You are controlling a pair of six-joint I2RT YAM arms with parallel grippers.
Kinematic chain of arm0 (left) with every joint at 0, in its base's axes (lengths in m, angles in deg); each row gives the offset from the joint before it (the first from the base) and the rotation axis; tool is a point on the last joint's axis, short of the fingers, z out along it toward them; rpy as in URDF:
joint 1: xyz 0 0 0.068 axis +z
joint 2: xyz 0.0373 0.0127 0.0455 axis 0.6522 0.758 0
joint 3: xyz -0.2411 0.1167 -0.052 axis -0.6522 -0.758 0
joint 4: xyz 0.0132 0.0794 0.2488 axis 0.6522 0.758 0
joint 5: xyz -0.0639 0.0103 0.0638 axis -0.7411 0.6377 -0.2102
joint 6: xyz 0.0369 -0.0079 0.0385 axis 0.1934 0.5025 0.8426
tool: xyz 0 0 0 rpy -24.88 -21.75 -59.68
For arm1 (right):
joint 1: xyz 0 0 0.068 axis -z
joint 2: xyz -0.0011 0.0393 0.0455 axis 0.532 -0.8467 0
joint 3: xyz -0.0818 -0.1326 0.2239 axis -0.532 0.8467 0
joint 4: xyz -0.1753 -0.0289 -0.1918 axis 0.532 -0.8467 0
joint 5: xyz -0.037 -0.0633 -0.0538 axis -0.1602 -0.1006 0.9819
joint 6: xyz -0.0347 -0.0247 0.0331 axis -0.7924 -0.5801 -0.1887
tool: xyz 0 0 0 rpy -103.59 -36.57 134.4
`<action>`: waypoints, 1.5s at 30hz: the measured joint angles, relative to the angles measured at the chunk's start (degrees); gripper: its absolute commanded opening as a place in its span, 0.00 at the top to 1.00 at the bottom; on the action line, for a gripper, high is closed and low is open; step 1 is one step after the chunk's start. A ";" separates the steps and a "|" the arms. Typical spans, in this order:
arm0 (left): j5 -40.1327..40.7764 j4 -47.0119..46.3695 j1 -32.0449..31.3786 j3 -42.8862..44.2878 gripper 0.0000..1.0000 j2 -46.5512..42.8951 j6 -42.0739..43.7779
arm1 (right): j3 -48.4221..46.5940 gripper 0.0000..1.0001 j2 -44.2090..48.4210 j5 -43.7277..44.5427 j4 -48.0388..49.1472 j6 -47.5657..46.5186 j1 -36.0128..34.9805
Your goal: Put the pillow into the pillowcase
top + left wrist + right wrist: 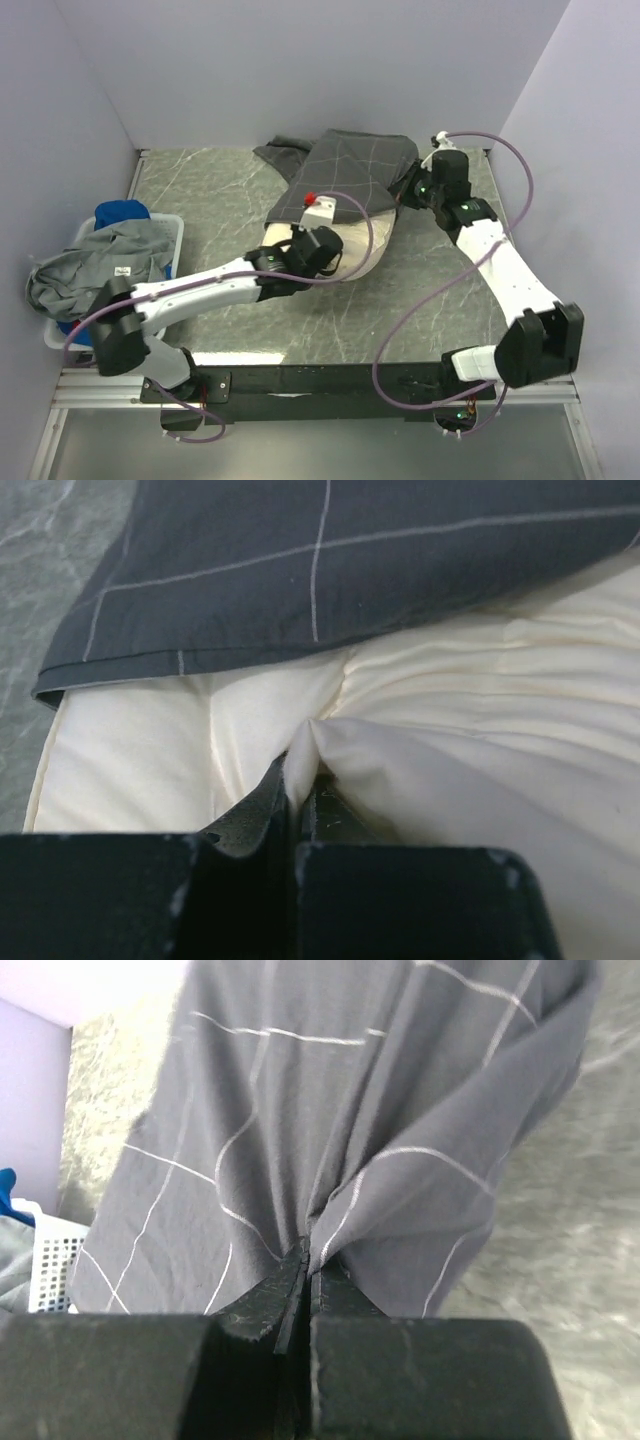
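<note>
The pillow is held up above the middle of the marbled table. Its far part is under the pillowcase, whose hemmed edge crosses the cream fabric and leaves the near end bare. The right gripper is closed tight on a tuck of the pillowcase at its far right side. The left gripper is closed on a small pinched fold of the pillow just short of the hem. To do this step well, I judge the right should keep the case taut and slightly lifted. The left should drive the pillow straight in, so the hem does not bunch. That thin pinch could slip under a hard push.
</note>
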 measured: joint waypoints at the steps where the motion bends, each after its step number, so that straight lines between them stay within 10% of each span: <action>1: -1.11 0.63 -0.11 0.48 0.99 -1.66 -0.31 | -0.28 1.00 1.44 0.55 -1.25 -0.42 0.00; 8: -11.43 2.60 -0.15 4.52 0.99 -12.39 -7.80 | -10.29 1.00 11.91 5.81 -10.56 -2.08 -3.17; 13: -20.76 0.15 1.66 2.16 0.99 -19.32 -18.47 | -17.18 1.00 15.54 12.76 -13.44 -3.56 -18.82; 22: -42.77 -10.10 24.17 -21.73 0.99 -29.33 -36.44 | -17.09 1.00 -6.40 16.48 -8.07 -3.30 -26.05; 29: -49.53 -15.15 33.53 -33.75 0.99 -24.28 -41.42 | -17.16 0.38 -19.17 15.23 -9.33 -3.98 -28.92; 35: -53.35 -19.56 39.93 -36.24 0.99 -23.19 -42.86 | -14.03 0.16 -6.34 17.73 -6.51 -6.14 -30.49; 45: -54.53 -20.68 40.68 -35.89 0.99 -22.62 -42.66 | 31.74 0.29 30.60 25.57 17.49 1.09 -30.60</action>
